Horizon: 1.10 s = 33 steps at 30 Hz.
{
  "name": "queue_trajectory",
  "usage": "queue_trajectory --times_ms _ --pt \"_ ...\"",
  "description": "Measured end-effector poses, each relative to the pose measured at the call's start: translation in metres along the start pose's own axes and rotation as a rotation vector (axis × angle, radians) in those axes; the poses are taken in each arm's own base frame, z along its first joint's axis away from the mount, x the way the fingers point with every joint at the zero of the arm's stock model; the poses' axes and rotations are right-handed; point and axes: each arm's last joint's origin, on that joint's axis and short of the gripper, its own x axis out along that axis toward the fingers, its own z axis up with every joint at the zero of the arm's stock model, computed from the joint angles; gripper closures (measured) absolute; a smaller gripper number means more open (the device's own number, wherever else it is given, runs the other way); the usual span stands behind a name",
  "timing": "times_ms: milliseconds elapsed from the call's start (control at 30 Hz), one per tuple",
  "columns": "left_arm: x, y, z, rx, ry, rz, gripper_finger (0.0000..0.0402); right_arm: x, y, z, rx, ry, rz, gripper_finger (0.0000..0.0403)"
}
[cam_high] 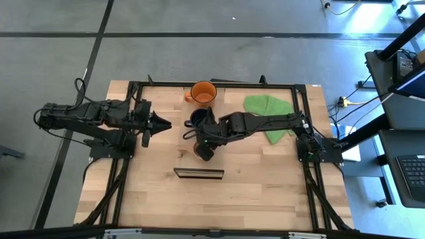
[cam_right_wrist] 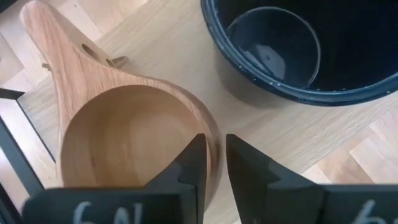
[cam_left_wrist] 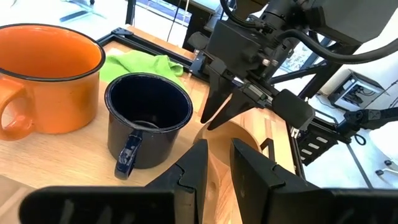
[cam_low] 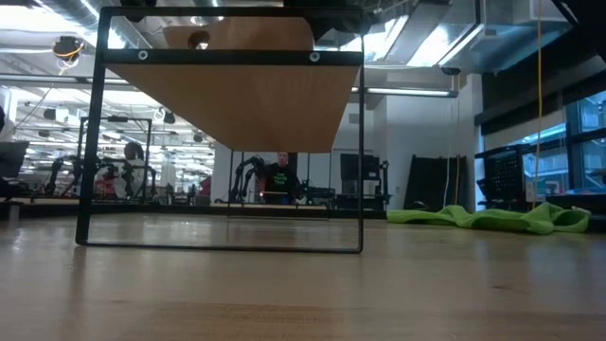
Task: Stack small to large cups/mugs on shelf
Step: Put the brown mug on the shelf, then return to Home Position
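Note:
The shallow wooden cup (cam_right_wrist: 124,143) lies beside the dark navy mug (cam_right_wrist: 298,50), its stubby handle (cam_right_wrist: 46,31) pointing away from the mug. My right gripper (cam_right_wrist: 216,155) is shut on the cup's rim at the table's middle (cam_high: 201,143). The navy mug (cam_high: 197,119) and the orange mug (cam_high: 202,91) stand upright on the shelf behind it. My left gripper (cam_high: 166,124) hovers left of the mugs, nearly shut and empty. The shelf (cam_high: 199,173) stands nearer the back edge. My right gripper pinches the wooden cup's wall at the rim (cam_right_wrist: 211,134), on the side next to the navy mug. One finger (cam_right_wrist: 193,168) is inside the bowl and one (cam_right_wrist: 249,171) outside. The fingers come from above, pointing down. Whether the cup's base is on the shelf does not show.
A green cloth (cam_high: 269,109) lies at the back right, under the right arm. A black frame rail (cam_high: 212,83) runs along the table's far edge. In the low view the shelf's board (cam_low: 237,95) sits on a black frame (cam_low: 90,142).

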Motion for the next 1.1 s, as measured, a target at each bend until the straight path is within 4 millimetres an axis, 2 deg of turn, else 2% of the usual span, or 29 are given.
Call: queue_trajectory --times_ms 467,600,800,900,1000,1100 --pt "0.000 0.000 0.000 0.007 -0.001 0.000 0.0339 0.000 0.002 0.001 0.007 0.022 0.056 0.0338" --pt "0.000 0.000 0.000 0.023 -0.002 -0.001 0.0339 -0.007 0.001 0.002 0.005 0.016 0.060 0.0338" --pt "0.001 -0.001 0.003 0.019 -0.024 -0.013 0.0339 -0.031 -0.003 0.009 -0.029 -0.075 0.037 0.0338" --pt "0.000 -0.009 0.012 0.014 -0.096 -0.141 0.0339 -0.047 -0.009 0.015 -0.058 -0.143 0.051 0.0338" --pt "-0.005 -0.018 0.026 0.056 -0.221 -0.314 0.0339 -0.076 -0.019 0.023 -0.085 -0.238 0.119 0.0338" --pt "-0.014 -0.018 0.032 0.023 -0.296 -0.316 0.0339 -0.106 -0.029 0.023 -0.116 -0.282 0.198 0.0338"
